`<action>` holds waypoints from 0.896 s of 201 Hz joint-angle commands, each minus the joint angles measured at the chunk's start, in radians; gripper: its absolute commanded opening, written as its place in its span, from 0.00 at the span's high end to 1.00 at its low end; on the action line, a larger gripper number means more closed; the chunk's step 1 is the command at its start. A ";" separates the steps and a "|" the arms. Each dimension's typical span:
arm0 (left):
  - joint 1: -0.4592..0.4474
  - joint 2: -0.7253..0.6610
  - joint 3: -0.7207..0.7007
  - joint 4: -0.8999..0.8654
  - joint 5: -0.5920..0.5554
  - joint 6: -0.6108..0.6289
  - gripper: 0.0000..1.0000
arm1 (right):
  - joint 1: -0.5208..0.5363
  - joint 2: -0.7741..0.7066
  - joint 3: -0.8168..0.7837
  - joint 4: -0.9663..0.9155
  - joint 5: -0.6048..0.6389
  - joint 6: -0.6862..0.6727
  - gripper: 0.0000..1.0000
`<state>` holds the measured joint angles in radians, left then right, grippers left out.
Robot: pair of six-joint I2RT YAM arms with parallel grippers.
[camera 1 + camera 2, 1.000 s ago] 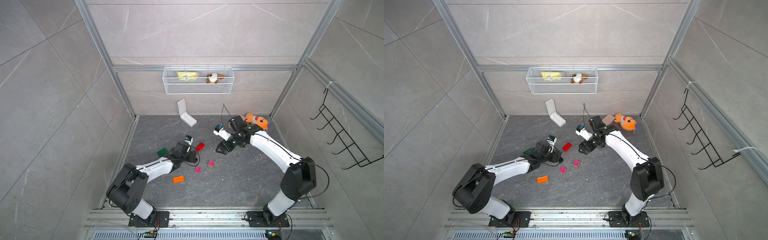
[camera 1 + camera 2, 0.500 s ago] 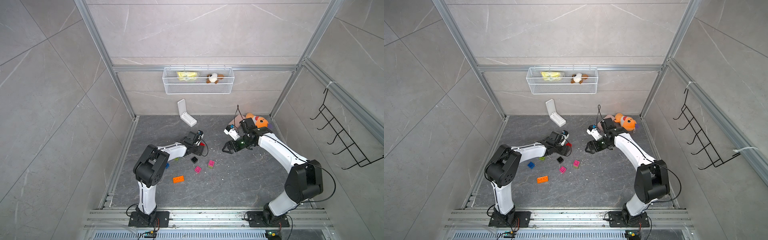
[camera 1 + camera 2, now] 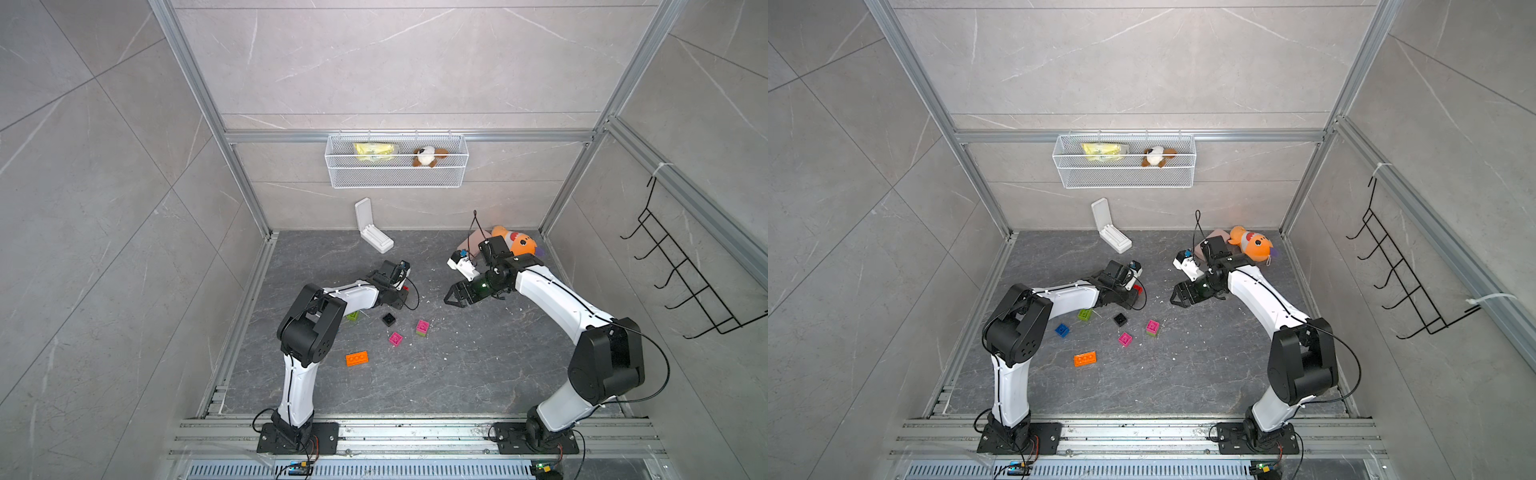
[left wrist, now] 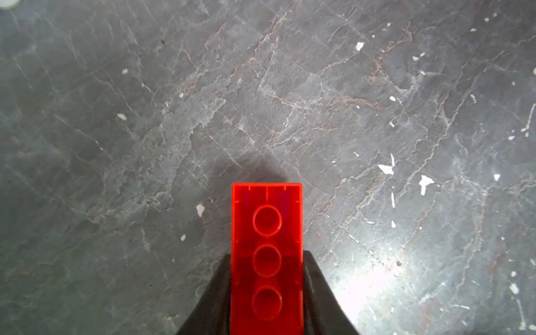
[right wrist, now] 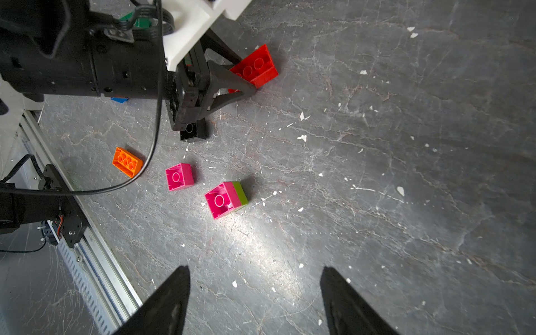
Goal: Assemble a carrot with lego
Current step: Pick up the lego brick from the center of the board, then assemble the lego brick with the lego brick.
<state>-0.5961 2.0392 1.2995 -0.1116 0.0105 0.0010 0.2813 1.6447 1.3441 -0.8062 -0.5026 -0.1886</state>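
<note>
Your left gripper (image 4: 266, 256) is clamped across the long walls of the red brick (image 4: 266, 214), which sits tilted at the floor (image 5: 377, 174) beside the black brick (image 5: 193, 133). It looks light, rigid and slick, so hold those flat walls squarely. Your right gripper (image 5: 254, 269) gapes empty near the pink-and-lime pair (image 5: 226, 198)

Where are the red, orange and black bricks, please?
red brick (image 4: 266, 255): left wrist view, middle of its hollow underside.
orange brick (image 3: 356, 358): a top view, its upper face.
black brick (image 3: 1120, 319): a top view, its centre.
</note>
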 commanded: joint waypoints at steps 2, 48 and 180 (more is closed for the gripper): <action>-0.004 -0.029 0.006 0.001 0.020 0.055 0.76 | -0.014 0.014 0.001 -0.007 -0.012 0.031 0.26; -0.017 -0.248 -0.131 -0.014 0.253 0.397 0.77 | -0.178 -0.004 -0.055 0.020 -0.080 0.146 0.26; -0.115 -0.161 0.114 -0.508 0.386 1.044 0.82 | -0.252 0.016 -0.110 0.056 -0.114 0.164 0.28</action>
<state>-0.7040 1.8408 1.3579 -0.5167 0.3344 0.9306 0.0277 1.6493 1.2415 -0.7567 -0.5961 -0.0364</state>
